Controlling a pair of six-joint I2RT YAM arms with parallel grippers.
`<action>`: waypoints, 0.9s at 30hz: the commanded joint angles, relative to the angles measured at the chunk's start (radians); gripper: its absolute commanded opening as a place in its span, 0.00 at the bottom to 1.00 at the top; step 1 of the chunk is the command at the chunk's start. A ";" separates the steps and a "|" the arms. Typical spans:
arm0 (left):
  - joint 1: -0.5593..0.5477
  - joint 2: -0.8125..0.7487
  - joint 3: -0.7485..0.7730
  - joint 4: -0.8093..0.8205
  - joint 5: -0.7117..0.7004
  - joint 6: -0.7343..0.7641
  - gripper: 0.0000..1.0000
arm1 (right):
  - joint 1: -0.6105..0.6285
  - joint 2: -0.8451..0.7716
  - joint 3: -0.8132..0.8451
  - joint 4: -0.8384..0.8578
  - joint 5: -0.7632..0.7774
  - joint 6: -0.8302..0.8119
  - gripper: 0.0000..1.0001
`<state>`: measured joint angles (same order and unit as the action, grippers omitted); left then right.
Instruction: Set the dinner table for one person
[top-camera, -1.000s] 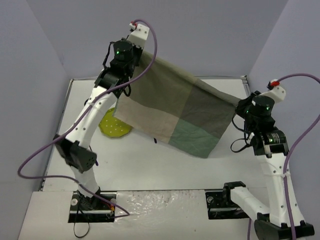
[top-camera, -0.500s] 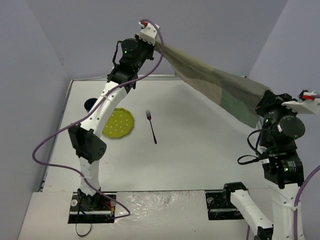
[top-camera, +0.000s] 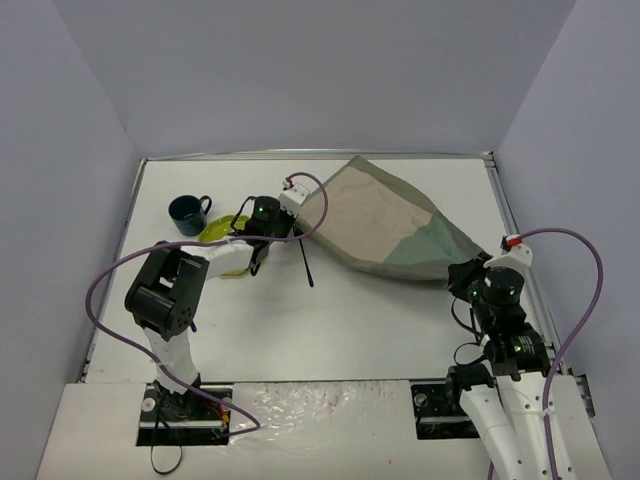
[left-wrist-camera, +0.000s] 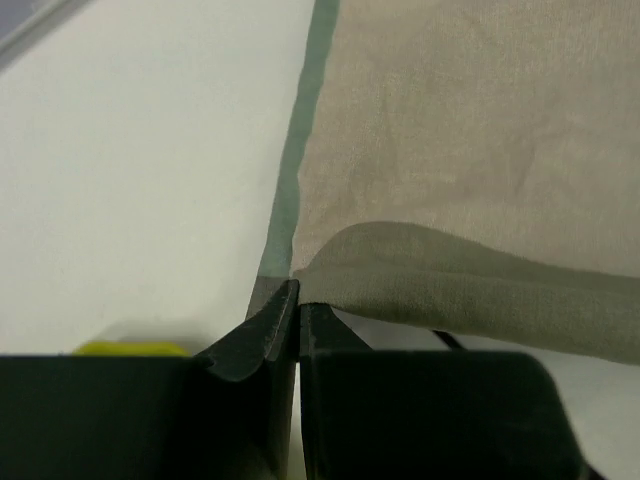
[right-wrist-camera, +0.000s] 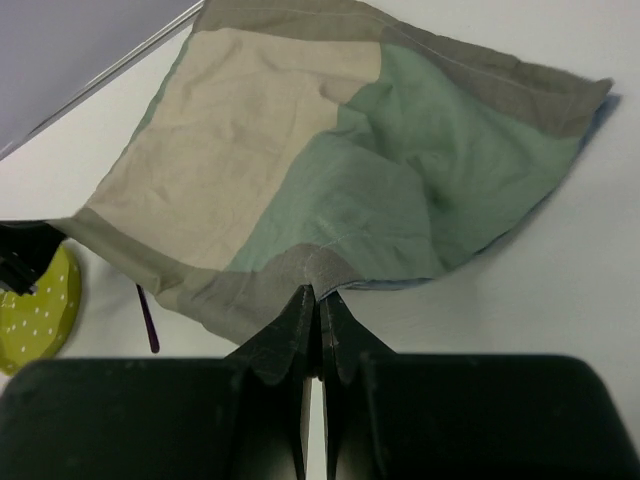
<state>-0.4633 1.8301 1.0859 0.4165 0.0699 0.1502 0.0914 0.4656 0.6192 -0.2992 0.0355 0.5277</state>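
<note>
Left gripper (left-wrist-camera: 297, 303): pinched tight on the placemat's (top-camera: 385, 225) left corner, just beside the yellow plate (top-camera: 225, 245).
Right gripper (right-wrist-camera: 318, 298): clamped on the right corner (the grey hem).
Placemat: held up between both grippers over the dinner table (top-camera: 330, 325), right of centre.

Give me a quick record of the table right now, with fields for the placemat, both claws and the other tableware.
placemat: beige-and-green cloth, stretched between the claws, near edge held above the dinner table
left claw: shut on a placemat corner
right claw: shut on the placemat's border
fork: beside the plate, top end at the placemat's edge
plate: yellow-green, dotted, partly hidden by the left arm
mug: dark blue, beyond the plate, far left
</note>
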 joint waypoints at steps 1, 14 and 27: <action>0.013 -0.176 0.050 0.178 -0.092 0.002 0.00 | -0.002 -0.024 0.054 0.068 -0.059 0.022 0.00; 0.024 -0.151 0.156 0.035 -0.112 -0.020 0.00 | -0.002 0.060 0.078 0.039 -0.150 0.056 0.00; 0.017 -0.041 0.173 0.021 -0.017 -0.096 0.00 | -0.002 0.146 -0.082 0.031 -0.149 0.185 0.00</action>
<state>-0.4473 1.7857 1.1988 0.3920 -0.0057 0.0956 0.0914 0.5443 0.5478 -0.3233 -0.1204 0.6658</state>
